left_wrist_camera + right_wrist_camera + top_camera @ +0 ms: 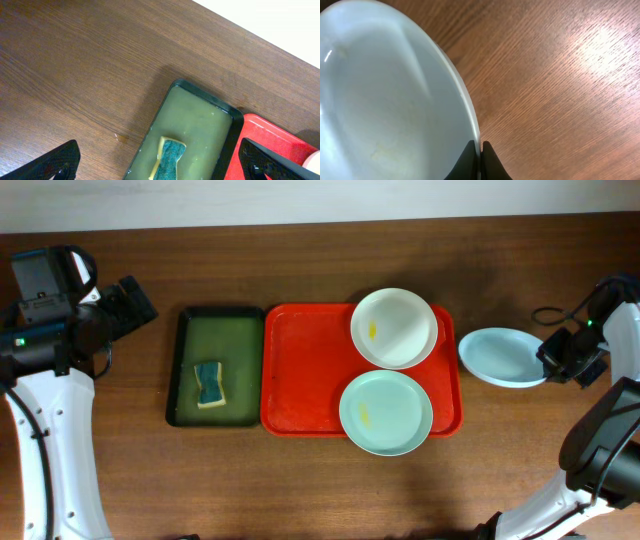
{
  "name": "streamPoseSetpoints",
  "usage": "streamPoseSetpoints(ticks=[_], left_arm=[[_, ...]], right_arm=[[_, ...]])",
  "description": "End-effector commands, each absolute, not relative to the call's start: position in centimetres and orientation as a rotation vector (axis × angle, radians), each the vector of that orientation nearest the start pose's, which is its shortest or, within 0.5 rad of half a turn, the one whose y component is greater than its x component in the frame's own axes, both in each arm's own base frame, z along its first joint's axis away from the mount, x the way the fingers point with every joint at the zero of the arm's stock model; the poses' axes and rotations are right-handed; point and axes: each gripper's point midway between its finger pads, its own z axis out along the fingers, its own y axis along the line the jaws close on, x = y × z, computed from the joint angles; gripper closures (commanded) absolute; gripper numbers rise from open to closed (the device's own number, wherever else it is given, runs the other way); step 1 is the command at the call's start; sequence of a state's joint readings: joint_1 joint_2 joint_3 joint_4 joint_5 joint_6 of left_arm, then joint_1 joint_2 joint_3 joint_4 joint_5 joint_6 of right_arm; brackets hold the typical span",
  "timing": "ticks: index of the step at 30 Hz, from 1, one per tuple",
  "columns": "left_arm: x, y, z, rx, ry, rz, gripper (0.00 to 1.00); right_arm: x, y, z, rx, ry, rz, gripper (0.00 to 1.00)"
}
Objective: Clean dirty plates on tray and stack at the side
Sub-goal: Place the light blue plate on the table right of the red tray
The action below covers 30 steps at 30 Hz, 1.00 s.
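Plates: blue plate [503,357], rim pinched by closed right fingers [492,167], is off the tray [300,380] near the tabletop's [300,490] right edge; white plate [394,328] and mint plate [386,412] lie smeared on it; left fingers [55,162] gape open.

Blue plate [385,100] (right wrist view), largely beyond the frame's edges

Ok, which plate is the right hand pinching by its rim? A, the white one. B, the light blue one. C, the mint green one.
B: the right hand is shut on the rim of the light blue plate, which is off the red tray, while the white plate and mint green plate sit on it untouched.
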<state>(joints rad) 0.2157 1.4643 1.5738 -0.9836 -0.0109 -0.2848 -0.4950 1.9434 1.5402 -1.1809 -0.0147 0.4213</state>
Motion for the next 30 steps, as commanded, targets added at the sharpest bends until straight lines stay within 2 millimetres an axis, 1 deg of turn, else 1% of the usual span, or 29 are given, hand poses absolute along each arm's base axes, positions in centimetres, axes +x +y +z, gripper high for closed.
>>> streamPoseSetpoints(ticks=[1, 2, 3, 4, 5, 6, 8, 9, 11, 15, 17, 19, 20, 22, 23, 24, 26, 29, 30], left_arm=[[37.8, 8.6, 27.4, -0.621, 2.364, -0.023, 0.01], [37.8, 8.6, 27.4, -0.621, 2.364, -0.023, 0.01], [37.8, 8.6, 27.4, -0.621, 2.364, -0.023, 0.01], [37.8, 8.6, 27.4, -0.621, 2.364, -0.023, 0.01], [37.8, 8.6, 27.4, -0.621, 2.364, -0.023, 0.01], [37.8, 8.6, 27.4, -0.621, 2.364, -0.023, 0.01], [37.8, 8.6, 27.4, -0.621, 2.364, -0.023, 0.01], [37.8, 8.6, 27.4, -0.621, 2.364, -0.023, 0.01], [37.8, 8.6, 27.4, -0.621, 2.364, -0.023, 0.01], [37.8, 8.6, 27.4, -0.621, 2.364, -0.023, 0.01], [37.8, 8.6, 27.4, -0.621, 2.364, -0.023, 0.01], [37.8, 8.6, 27.4, -0.621, 2.364, -0.023, 0.01], [37.8, 8.6, 27.4, -0.621, 2.364, -0.023, 0.01], [37.8, 8.6, 27.4, -0.621, 2.364, -0.023, 0.01], [37.8, 8.6, 27.4, -0.621, 2.364, -0.023, 0.01], [37.8, 8.6, 27.4, -0.621, 2.364, -0.023, 0.01], [37.8, 8.6, 27.4, -0.621, 2.364, -0.023, 0.01], [37.8, 8.6, 27.4, -0.621, 2.364, -0.023, 0.00], [37.8, 8.6, 27.4, -0.621, 2.364, -0.023, 0.01]], right_arm=[[31.5, -17.1, 7.3, 1.379, 2.823, -0.025, 0.96], [31.6, -17.1, 7.3, 1.378, 2.820, -0.026, 0.96], [31.6, -17.2, 7.3, 1.376, 2.818, -0.026, 0.92], [31.7, -17.2, 7.3, 1.375, 2.816, -0.026, 0.77], [31.7, -17.2, 7.3, 1.375, 2.815, -0.025, 0.59], [31.7, -17.2, 7.3, 1.374, 2.815, -0.025, 0.49], [31.7, -17.2, 7.3, 1.362, 2.823, -0.023, 0.41], [31.7, -17.1, 7.3, 1.337, 2.838, -0.020, 0.35], [31.5, -17.0, 7.3, 1.335, 2.845, -0.019, 0.33], [31.0, -16.7, 7.3, 1.347, 2.869, -0.017, 0.34], [30.5, -16.5, 7.2, 1.356, 2.889, -0.016, 0.34], [29.8, -16.1, 6.7, 1.368, 2.915, -0.013, 0.34], [29.5, -15.4, 6.5, 1.377, 2.932, 0.028, 0.33], [29.5, -13.5, 6.6, 1.369, 2.963, 0.188, 0.33], [29.5, -12.2, 6.9, 1.297, 3.007, 0.289, 0.33], [29.3, -11.2, 7.1, 1.248, 3.042, 0.346, 0.33], [28.4, -9.5, 7.4, 1.159, 3.137, 0.388, 0.33], [27.7, -7.1, 7.8, 1.037, 3.241, 0.392, 0.34], [27.5, -6.0, 8.0, 0.983, 3.283, 0.392, 0.36]])
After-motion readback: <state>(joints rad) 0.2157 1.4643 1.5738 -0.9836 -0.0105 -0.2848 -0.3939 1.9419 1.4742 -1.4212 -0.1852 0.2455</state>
